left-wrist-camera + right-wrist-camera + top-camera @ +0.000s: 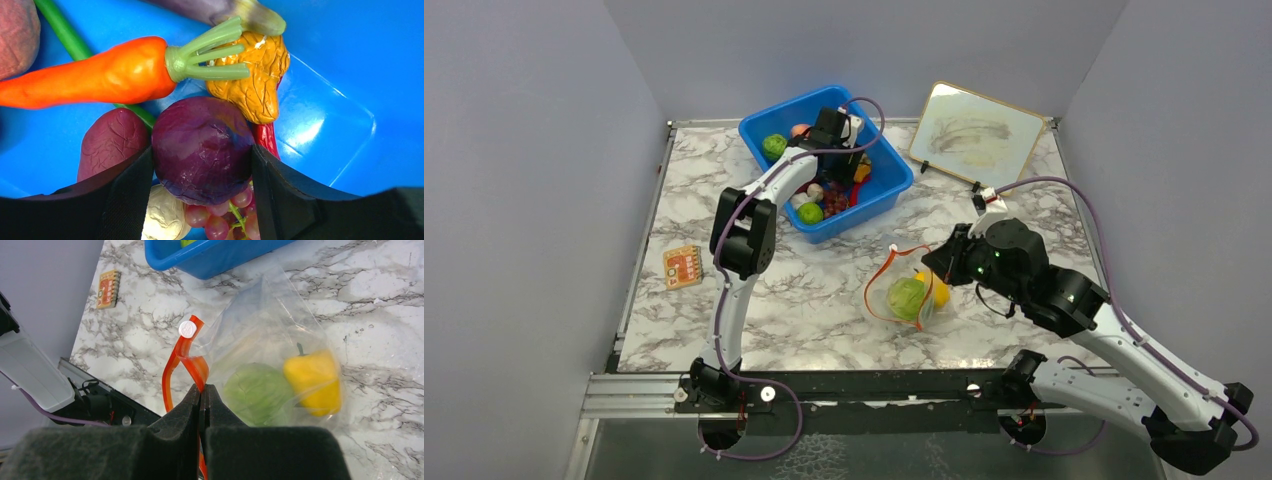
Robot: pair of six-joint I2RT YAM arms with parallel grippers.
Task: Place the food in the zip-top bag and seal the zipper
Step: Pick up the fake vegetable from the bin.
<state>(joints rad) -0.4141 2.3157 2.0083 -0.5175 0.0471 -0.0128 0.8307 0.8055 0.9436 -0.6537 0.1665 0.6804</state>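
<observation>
**One more piece coming out of the bin, bag held ready**

The filling step looks to be in hand, and sealing is some way off. The zip-top bag (pixel 270 305) lies on the bench (pixel 380 290) in front of the right arm. It holds a green cabbage (pixel 255 390) and a yellow pepper (pixel 312 382) side by side. The rest of the food sits in the blue bin (pixel 325 60) at the back.

The left arm reaches from its base up the bench, elbow bent high and wrist tipped down into the bin. The left hand (pixel 201 170) is spread wide around a purple cabbage (pixel 202 145), one finger at each side. The fingers seem to meet its skin, but I cannot tell whether they are squeezing yet. A carrot (pixel 95 75) lies just beyond the purple cabbage, and grapes (pixel 220 220) sit under its near edge.

The right arm sweeps in low from the right, its hand pointing left at the bag's mouth. The right hand (pixel 202 395) is pressed together, pinching the zipper (pixel 182 352) where the red-orange strip loops up off the bench.

As I judge it, the next move calls for a firm, centred squeeze on that smooth round ball. Then it needs a straight lift clear of the bin wall and a carry over to the mouth. The right hand should hold the mouth up and open.
</observation>
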